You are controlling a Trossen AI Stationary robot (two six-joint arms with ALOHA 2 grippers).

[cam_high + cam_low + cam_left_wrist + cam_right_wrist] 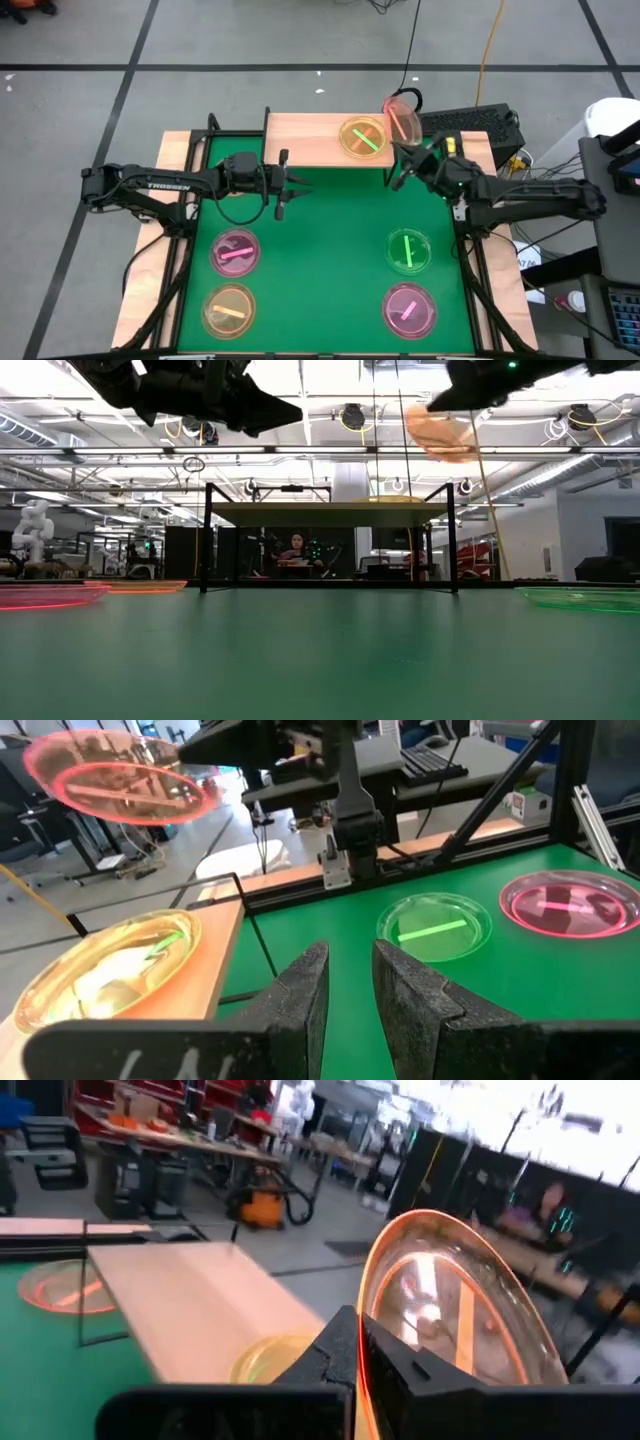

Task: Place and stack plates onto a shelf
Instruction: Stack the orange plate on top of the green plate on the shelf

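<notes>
The light-wood shelf (310,140) stands at the table's far edge on thin black legs, and a yellowish plate (362,138) with a green stripe lies flat on its right half. My right gripper (408,144) is shut on a pink-orange plate (403,118) at the shelf's right end, above board height in the low view (440,432). My left gripper (300,187) hovers near the shelf's front edge, narrowly open and holding nothing. Flat on the green table lie a pink plate (236,251), an orange plate (229,309), a green plate (409,249) and another pink plate (409,309). My right gripper pinches the pink-orange plate by its rim (362,1342), the rim running between the two fingers. The fingers reach from the table's right side, slanting toward the far left. The plate is lifted clear and stands steeply tilted, nearly on edge, beyond the fingertips.
A black keyboard (470,125) and cables lie just right of the shelf, off the table. The shelf's left half (295,135) is bare wood. A black frame rail (465,250) runs along the table's right side. A person (295,550) sits in the room far behind.
</notes>
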